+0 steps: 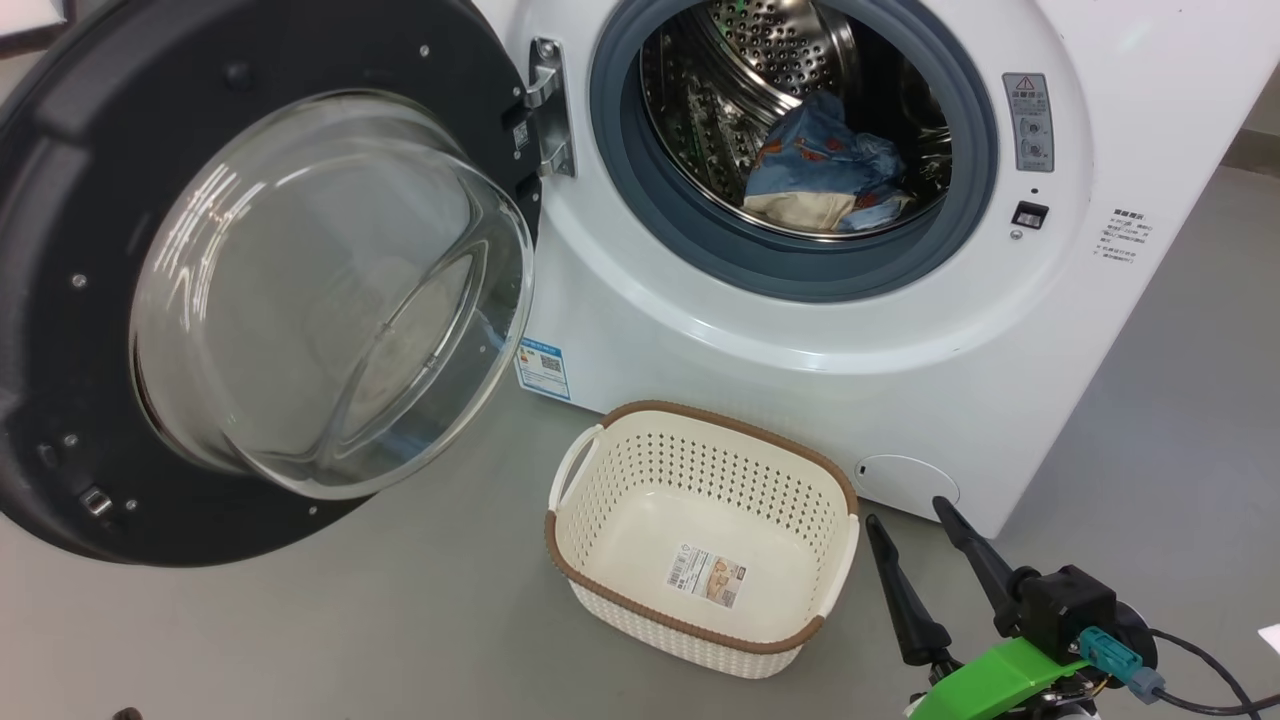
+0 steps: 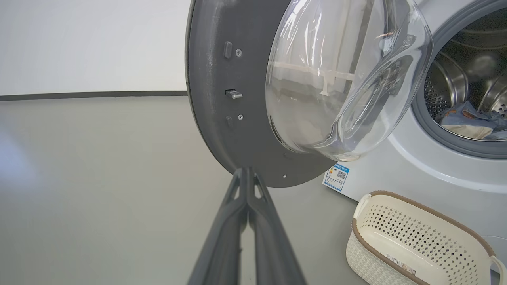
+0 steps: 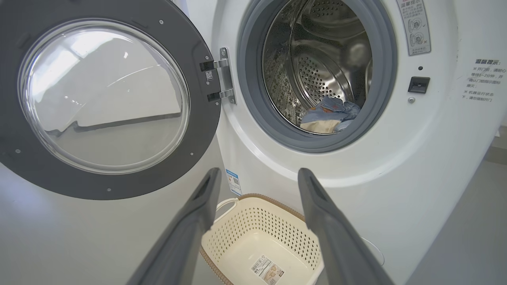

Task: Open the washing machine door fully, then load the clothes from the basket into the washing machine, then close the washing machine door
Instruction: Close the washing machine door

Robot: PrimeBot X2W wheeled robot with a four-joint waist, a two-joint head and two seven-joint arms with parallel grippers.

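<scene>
**A:** Left gripper?

**B:** Two long dark fingers pressed together, nothing between them. The tips point toward the lower rim of the large round glossy black washing machine door, which is swung wide open. Not touching it, well short.

**A:** Right gripper?

**B:** Fingers spread wide, empty, touching nothing. A small cream-white perforated plastic basket with a brown rim sits on the grey floor, just left of those fingers.

**A:** Contents?

**B:** Basket: a barcode sticker on its bare bottom. The light blue bear-print clothes, with a cream part showing, lie in the perforated steel drum of the big white front-loading washing machine. They are above and beyond the right fingertips, behind the grey rubber ring.
</scene>
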